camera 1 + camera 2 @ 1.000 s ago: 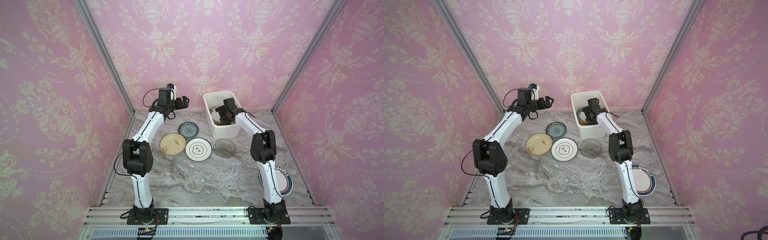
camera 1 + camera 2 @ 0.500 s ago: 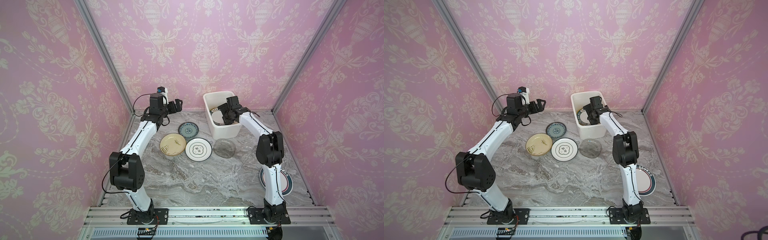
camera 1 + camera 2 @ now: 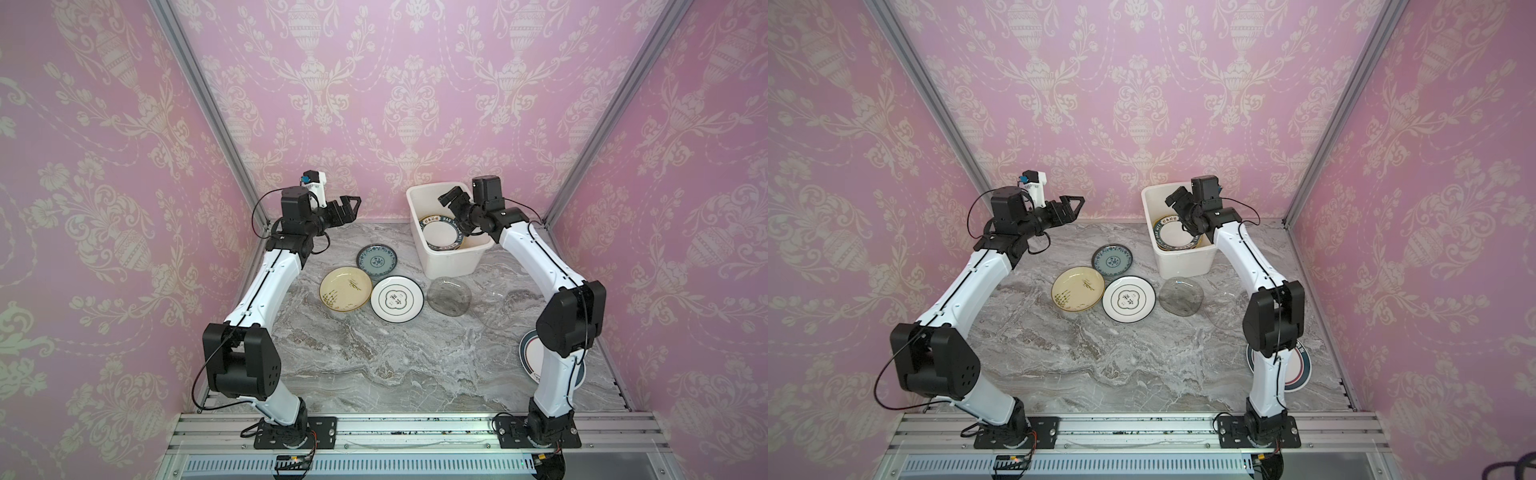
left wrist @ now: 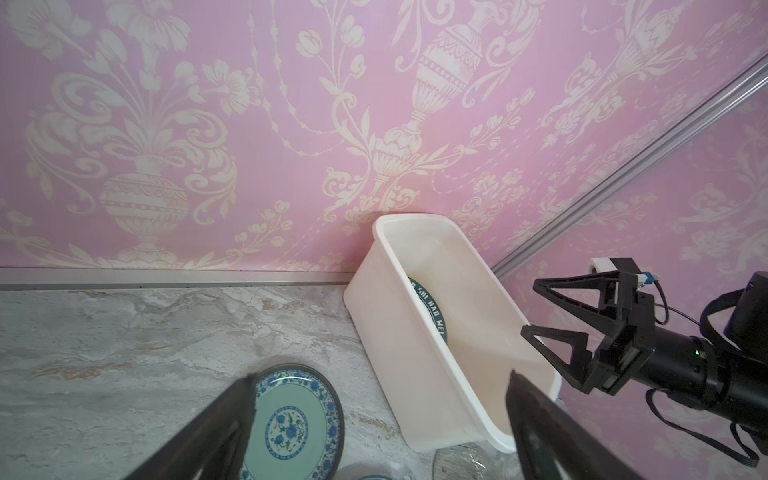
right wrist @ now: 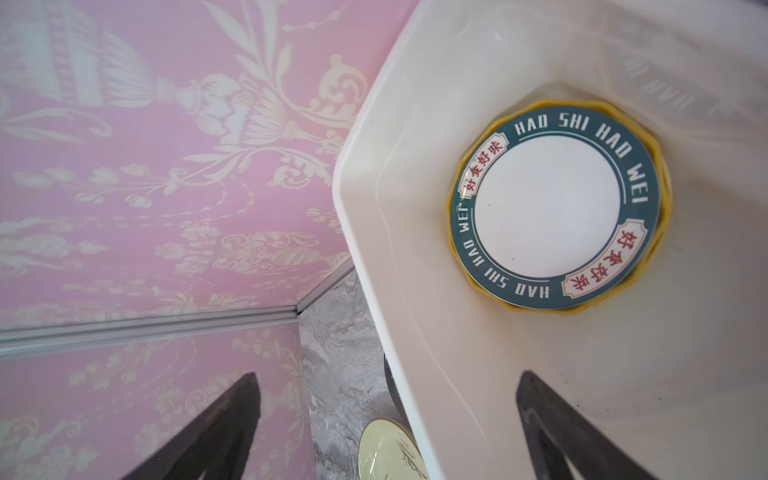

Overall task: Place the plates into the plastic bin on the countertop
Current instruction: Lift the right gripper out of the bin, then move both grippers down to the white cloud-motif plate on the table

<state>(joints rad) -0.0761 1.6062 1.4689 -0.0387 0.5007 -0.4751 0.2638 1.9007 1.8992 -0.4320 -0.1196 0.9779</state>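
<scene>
Marble counter [image 3: 374, 353]: bin [image 3: 453, 266] holds two stacked plates [image 5: 552, 216]; six lie outside; left tool [image 3: 1077, 204] and right tool [image 4: 536, 308] spread, empty.

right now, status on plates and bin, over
Open, empty: left gripper, right gripper. In plastic bin: lettered-rim plate on yellow plate. On countertop: blue-patterned plate, cream plate, dark-rimmed plate, glass plate. Over bin rim: right gripper.

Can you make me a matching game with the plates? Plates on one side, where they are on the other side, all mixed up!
Plates:
1. lettered-rim plate
2. blue-patterned plate
3. greyish glass plate
4. cream plate

Places:
a. leftmost on the countertop
b. inside the plastic bin
c. just in front of the bin
d. farthest back on the countertop

Pairs: 1-b, 2-d, 3-c, 4-a
</scene>
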